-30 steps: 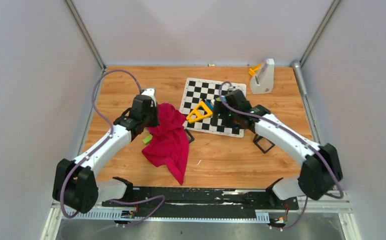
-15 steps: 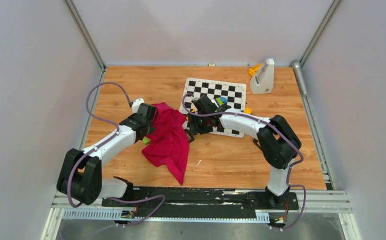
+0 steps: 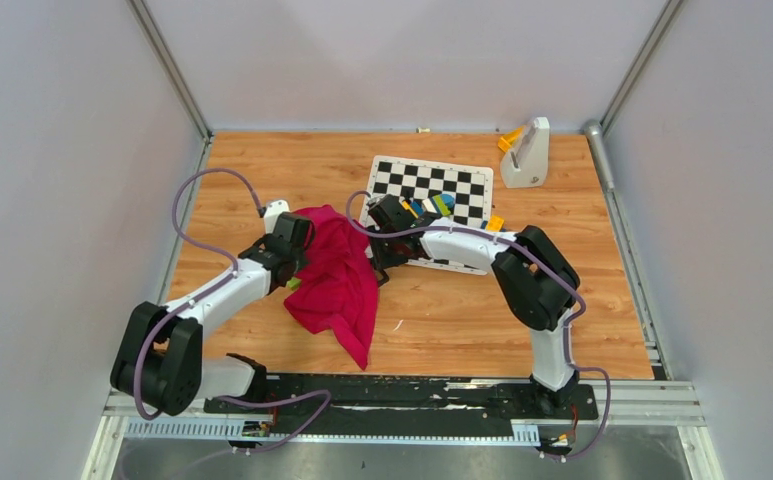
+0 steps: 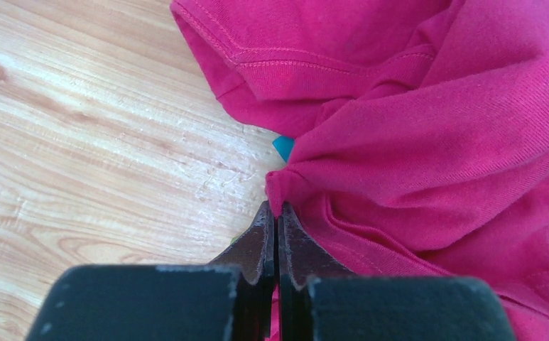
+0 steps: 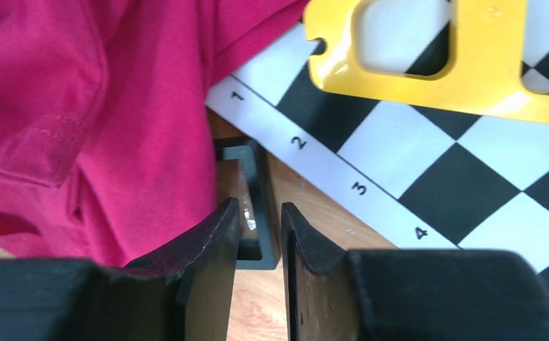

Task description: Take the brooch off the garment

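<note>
Where grey walls [image 3: 62,150] enclose wood tabletop [image 3: 462,320] | garment [image 3: 337,275] lies crumpled

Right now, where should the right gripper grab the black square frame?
Probably the edge of the black square frame nearest the chequered board, coming low from that side: it lies between the right gripper's fingers, and the left gripper pinches the garment.

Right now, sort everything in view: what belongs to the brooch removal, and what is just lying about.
Job: garment, pinched by the shut left hand; right hand closing on the black square frame beside its edge; brooch not clearly visible.
Lying about: chequered board, yellow frame, grey stand.
</note>
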Robot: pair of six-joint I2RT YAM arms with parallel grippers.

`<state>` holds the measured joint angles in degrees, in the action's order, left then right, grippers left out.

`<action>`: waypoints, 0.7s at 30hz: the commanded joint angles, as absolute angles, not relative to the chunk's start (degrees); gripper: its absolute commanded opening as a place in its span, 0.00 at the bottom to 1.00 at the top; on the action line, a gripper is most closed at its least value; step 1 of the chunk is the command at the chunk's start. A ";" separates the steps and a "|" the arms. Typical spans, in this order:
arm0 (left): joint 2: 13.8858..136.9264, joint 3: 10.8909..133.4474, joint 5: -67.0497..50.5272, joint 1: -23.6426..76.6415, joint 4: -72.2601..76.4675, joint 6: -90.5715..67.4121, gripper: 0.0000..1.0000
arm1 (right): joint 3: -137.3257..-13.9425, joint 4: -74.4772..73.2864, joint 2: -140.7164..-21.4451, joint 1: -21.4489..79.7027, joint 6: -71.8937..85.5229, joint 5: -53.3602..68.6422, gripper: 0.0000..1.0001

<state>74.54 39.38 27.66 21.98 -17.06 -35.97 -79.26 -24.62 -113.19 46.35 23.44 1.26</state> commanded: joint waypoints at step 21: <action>66.85 35.36 24.59 21.71 -9.03 -32.33 0.00 | -58.60 -28.09 -92.96 43.38 29.82 -7.47 0.00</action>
